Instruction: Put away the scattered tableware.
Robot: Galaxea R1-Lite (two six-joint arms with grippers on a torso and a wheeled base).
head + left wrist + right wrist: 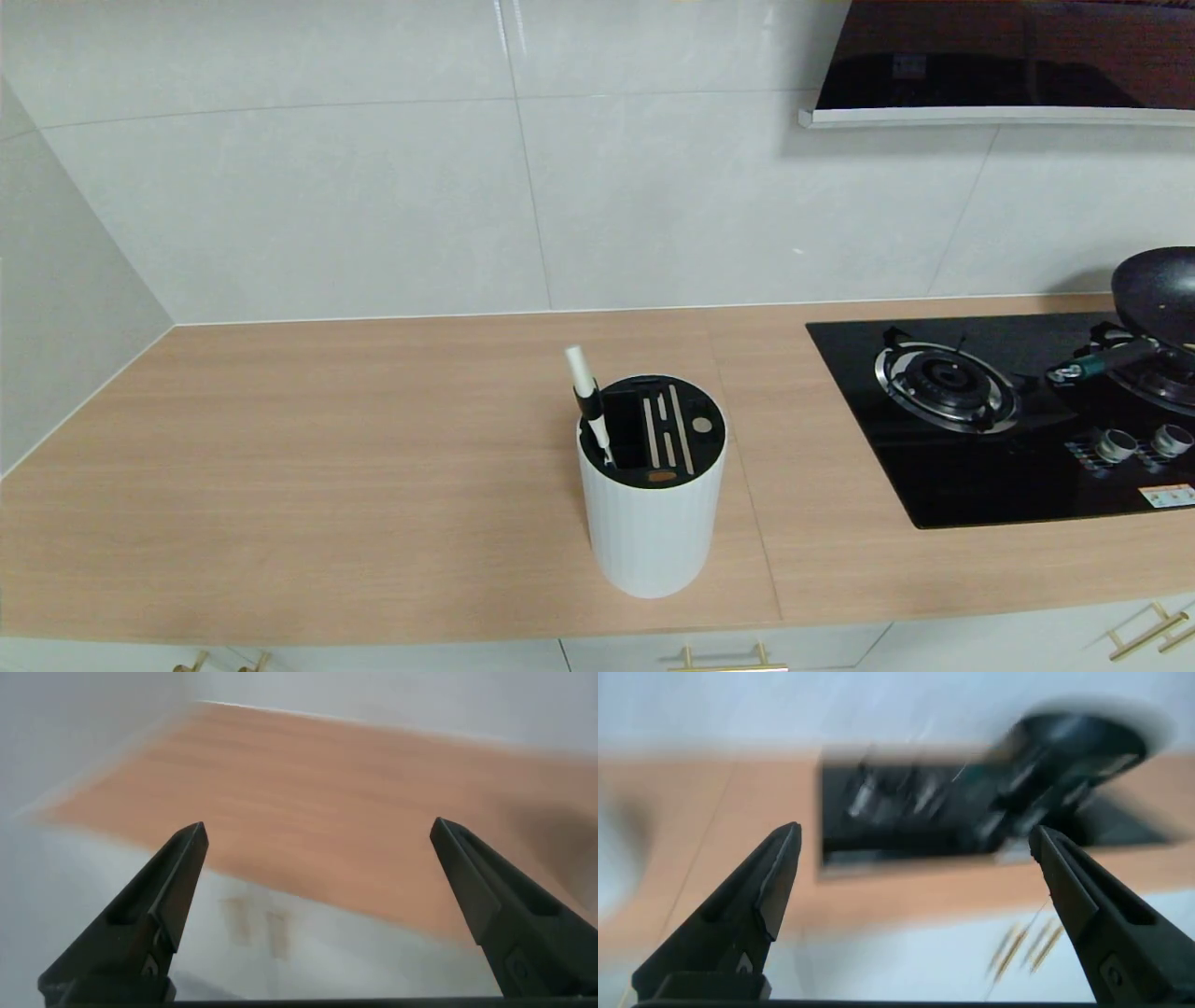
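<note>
**One utensil in the holder, both grippers wide**

A white ribbed holder (pixel 652 523) stands on the wooden counter (pixel 327 467), a little below the middle of the head view and close to the counter's front edge. Its black top has narrow slots and one larger opening on its left side. A utensil (pixel 588 403) sits in that opening. Only its white handle with a black band shows, tilted toward the upper left.

At the right of the frame a black hob (pixel 980 467) is set into the counter. A dark pan (pixel 1158 294) rests on the burner at the right edge, its handle pointing left toward the other burner. Two knobs (pixel 1141 443) sit near the hob's front. The hood (pixel 999 65) fills the upper right corner.

The left gripper (pixel 318 826) has its fingers spread wide, with the blurred counter and a pale cabinet front beyond them. The right gripper (pixel 915 828) is just as wide, and past it the hob and pan are a blur.
</note>
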